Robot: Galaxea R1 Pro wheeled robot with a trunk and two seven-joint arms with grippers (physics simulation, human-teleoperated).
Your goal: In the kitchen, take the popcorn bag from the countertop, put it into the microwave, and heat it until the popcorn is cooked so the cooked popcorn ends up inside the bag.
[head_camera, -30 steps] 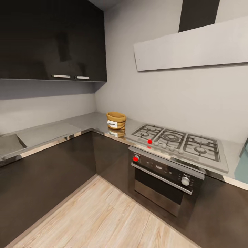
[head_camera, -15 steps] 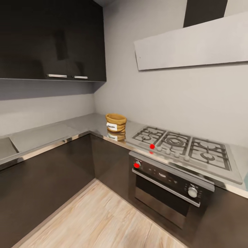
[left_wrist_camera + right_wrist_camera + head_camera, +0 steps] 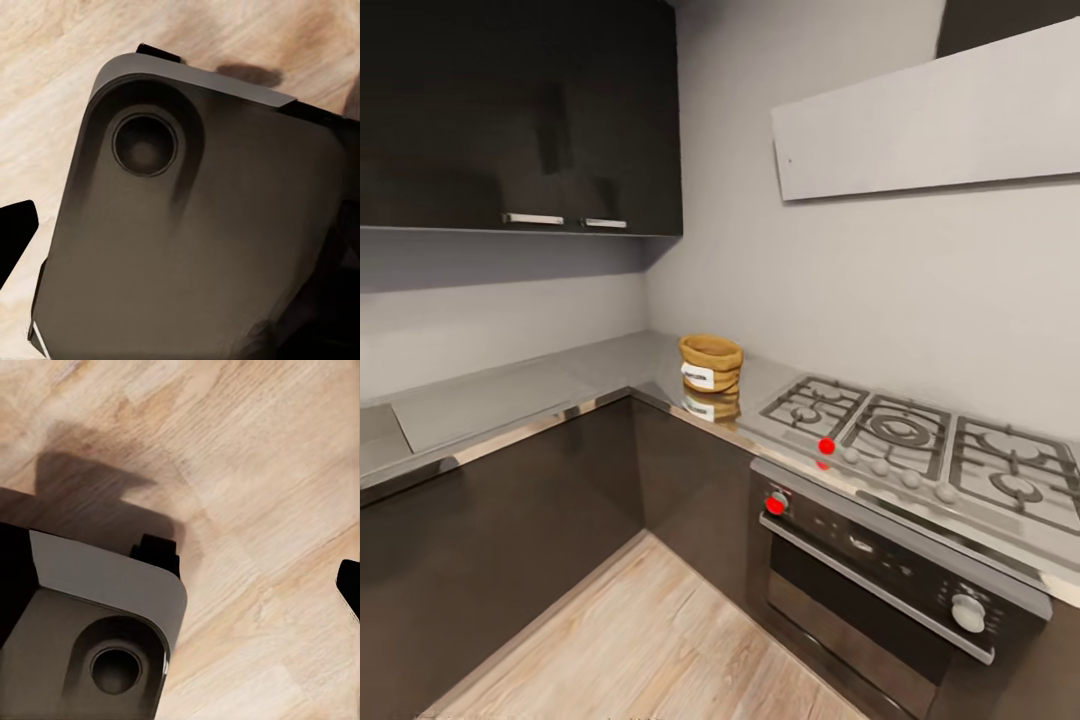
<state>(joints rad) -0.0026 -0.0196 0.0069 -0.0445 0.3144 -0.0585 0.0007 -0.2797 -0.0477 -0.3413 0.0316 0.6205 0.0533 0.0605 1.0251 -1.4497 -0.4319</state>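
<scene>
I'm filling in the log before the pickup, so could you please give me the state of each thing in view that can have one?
popcorn bag: upright on the countertop, mouth open, label facing outward, untouched.
gas hob: no flame visible; one red dot by its front knobs.
oven: door shut; red dot at its panel's left end.
upper cabinets: doors shut.

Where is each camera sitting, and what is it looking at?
Head view: high on the robot, looking forward and down at a kitchen corner: the bag stands on the countertop beside the hob, with the oven below.
Left wrist view: on the left arm, pointing down at the robot's dark base over the floor.
Right wrist view: on the right arm, pointing down at the floor and a corner of the base.
Both wrist views share the base and the wooden floor.
</scene>
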